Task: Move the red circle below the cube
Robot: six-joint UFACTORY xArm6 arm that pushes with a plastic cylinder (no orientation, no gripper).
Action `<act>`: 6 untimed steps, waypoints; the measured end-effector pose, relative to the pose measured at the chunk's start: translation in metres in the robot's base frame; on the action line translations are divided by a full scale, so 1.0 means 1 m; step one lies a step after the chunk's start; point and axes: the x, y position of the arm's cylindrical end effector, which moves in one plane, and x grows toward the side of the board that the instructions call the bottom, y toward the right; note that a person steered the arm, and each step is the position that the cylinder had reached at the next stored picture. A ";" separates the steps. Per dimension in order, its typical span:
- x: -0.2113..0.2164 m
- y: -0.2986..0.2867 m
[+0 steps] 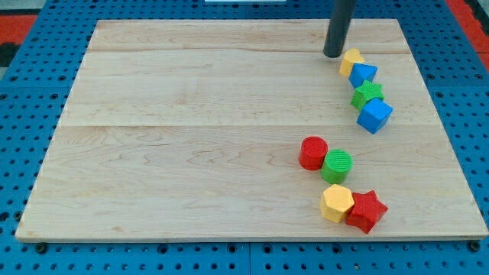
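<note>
The red circle (312, 153) lies right of the board's centre, touching a green circle (337, 166) at its lower right. The blue cube (374, 115) sits near the view's right edge, at the bottom of a chain of touching blocks: a yellow block (351, 60), a blue block (363, 75) and a green star-like block (367, 93). The red circle is to the lower left of the cube, apart from it. My tip (332, 55) rests on the board at the view's top, just left of the yellow block, far above the red circle.
A yellow hexagon (337, 203) and a red star (367, 211) touch each other near the board's bottom right. The wooden board (191, 137) lies on a blue perforated base (23, 114).
</note>
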 end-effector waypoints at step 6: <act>0.262 -0.088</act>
